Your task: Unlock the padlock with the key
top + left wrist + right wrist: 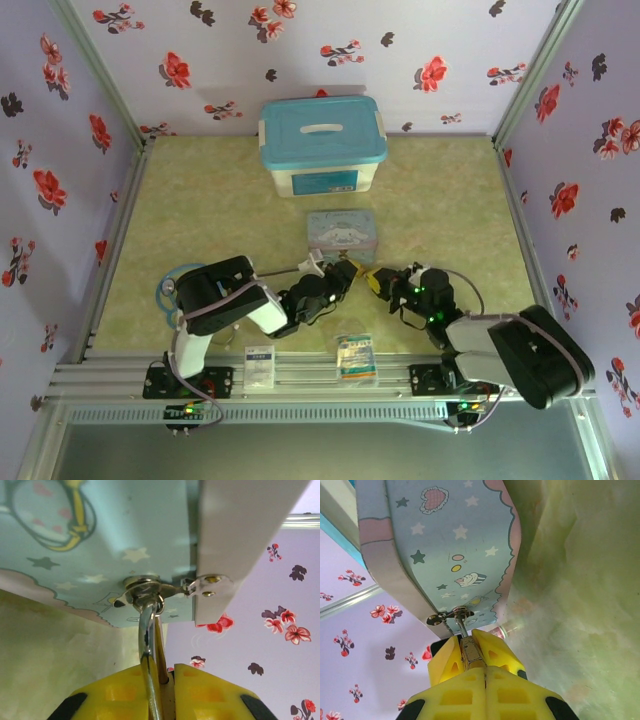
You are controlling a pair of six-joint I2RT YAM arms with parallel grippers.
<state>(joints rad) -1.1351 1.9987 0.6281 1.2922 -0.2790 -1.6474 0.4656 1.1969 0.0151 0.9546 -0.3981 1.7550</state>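
Note:
The cartoon tin (343, 235) stands mid-table. The brass padlock (470, 652) hangs by its thin shackle (146, 630) from the ring of the tin's hasp (145, 586). My left gripper (167, 680) is shut on the padlock, and its yellow fingers (496, 650) flank the brass body in the left wrist view. My right gripper (485, 672) is shut, fingertips pressed against the padlock's lower end. The key is hidden between its pads. From above, the left gripper (347, 277) and right gripper (376, 281) meet at the tin's front.
A blue-lidded box (322, 145) stands behind the tin. A small white thing (507, 629) lies beside the tin. The blue stethoscope (165, 290) is by the left arm. Two packets (259, 365) (356, 358) lie at the near edge. Flowered walls enclose the mat.

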